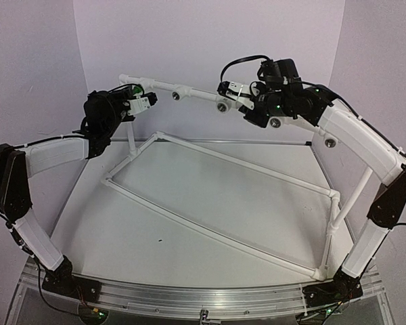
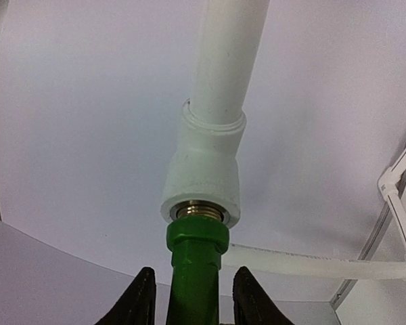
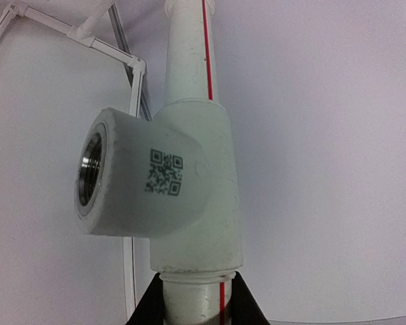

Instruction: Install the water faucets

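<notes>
— Nearest in the top view?
— Two arm bases at six o'clock, bolted at the table [image 1: 155, 223] edge. Just past them, a flat pipe frame [image 1: 210, 227] lying on the table.
— Farther back, on the left?
— Left gripper [image 1: 143, 101] at ten o'clock, high above the table. Pinched narrow on the water faucet [image 2: 195, 271].
— And from the left wrist camera?
— Black fingers [image 2: 141, 301] at six o'clock, one on each side of the green body. Beyond the green part, the shiny end, right at the mouth of a white fitting [image 2: 203, 169]. Touching it. Cannot tell how deep inside. Past the fitting, a long pipe [image 2: 227, 54] going up to twelve o'clock.
— On the right?
— Right gripper [image 1: 235, 96] at one o'clock, high up too. Clamped snug around the high pipe [image 1: 196, 93].
— From the right wrist camera?
— Pipe between the black fingers at six o'clock, with a thin red stripe [image 3: 204, 47]. Just past the fingers, a tee fitting [image 3: 189, 203] with a black square code [image 3: 166, 172]. Round socket [image 3: 91, 169] facing nine o'clock, shiny metal inside.
— Farthest of all?
— Pale wall [image 1: 210, 40], behind everything.
</notes>
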`<state>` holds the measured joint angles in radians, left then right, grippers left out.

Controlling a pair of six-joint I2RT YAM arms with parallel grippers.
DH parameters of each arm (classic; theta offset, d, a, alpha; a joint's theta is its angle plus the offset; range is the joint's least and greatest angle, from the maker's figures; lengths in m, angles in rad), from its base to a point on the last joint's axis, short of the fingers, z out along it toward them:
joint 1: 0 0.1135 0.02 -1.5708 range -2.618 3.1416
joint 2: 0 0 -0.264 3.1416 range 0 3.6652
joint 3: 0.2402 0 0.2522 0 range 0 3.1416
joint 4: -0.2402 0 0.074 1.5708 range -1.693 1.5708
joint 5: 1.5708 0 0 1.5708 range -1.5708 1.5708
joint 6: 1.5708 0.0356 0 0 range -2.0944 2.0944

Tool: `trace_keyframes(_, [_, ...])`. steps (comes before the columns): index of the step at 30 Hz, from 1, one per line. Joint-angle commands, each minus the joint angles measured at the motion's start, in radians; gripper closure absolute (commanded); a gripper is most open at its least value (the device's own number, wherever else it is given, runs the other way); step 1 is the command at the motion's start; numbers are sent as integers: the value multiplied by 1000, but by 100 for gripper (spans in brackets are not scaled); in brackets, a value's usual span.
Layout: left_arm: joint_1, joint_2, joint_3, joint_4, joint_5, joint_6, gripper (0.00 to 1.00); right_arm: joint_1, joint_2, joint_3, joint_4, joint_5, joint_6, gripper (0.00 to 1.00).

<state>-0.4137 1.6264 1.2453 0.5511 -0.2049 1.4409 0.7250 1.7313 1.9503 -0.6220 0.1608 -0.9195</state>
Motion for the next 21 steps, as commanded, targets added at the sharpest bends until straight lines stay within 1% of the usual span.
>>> trace_keyframes(1, [-2,32,-4,65,-3,69,57,59,-35,12,-151,-134,3,100])
trace_keyframes(3, [-2,32,-6,67,-6,69,53,59,-35,12,-151,-134,3,100])
trace_keyframes(8, [-2,24,-16,70,-11,62,36,59,-34,12,-150,-131,1,100])
trace_keyframes(14, [-5,-7,-32,66,-6,43,18,59,-32,11,-151,-128,-2,100])
trace_keyframes(16, [-5,-27,-43,54,6,30,4,59,-31,12,-151,-127,-3,100])
trace_keyframes(17, [-6,-37,-52,45,12,21,1,59,-30,13,-150,-126,-2,100])
trace_keyframes(21, [-18,-91,-94,-1,37,-11,0,59,-22,21,-150,-127,7,100])
